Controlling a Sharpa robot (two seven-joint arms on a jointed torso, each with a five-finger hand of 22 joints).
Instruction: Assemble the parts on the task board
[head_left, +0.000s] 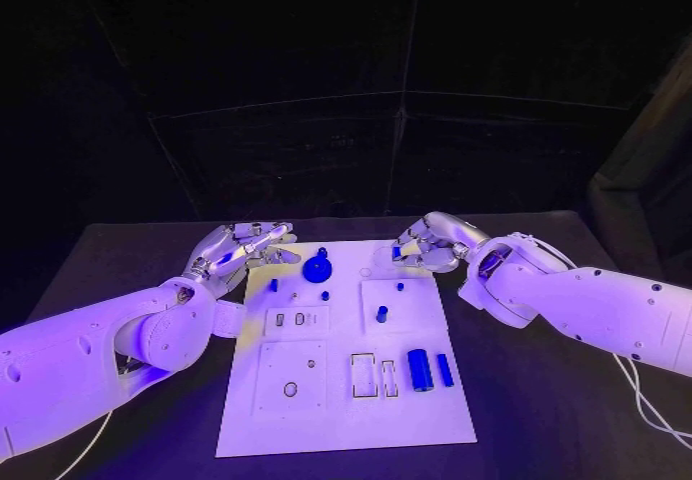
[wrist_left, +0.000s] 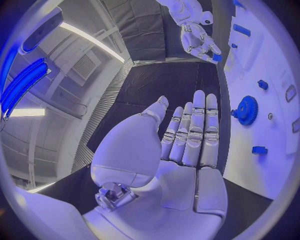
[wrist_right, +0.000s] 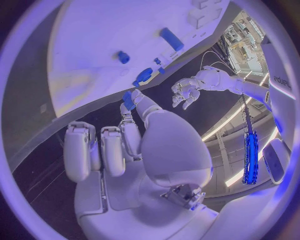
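— Hovering at the board's (head_left: 346, 400) far left corner, the left hand (head_left: 238, 250) holds nothing, fingers straight and spread.

— And the right hand (head_left: 433, 243)?

— It pinches a small blue part (wrist_right: 128, 99) at its fingertips, over the far right edge.

— Where are the other parts?

— On the board: a gear (head_left: 319, 268) near the far edge, a cylinder (head_left: 420, 369) nearer the robot.

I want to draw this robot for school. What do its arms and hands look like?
Both arms are smooth, rounded white shells. The left arm is thick and bulgy; the right arm has small dark dots on its shell and a thin white cable hanging beneath it. The left hand and right hand are silvery metal with many jointed fingers and white pads on the palm side.
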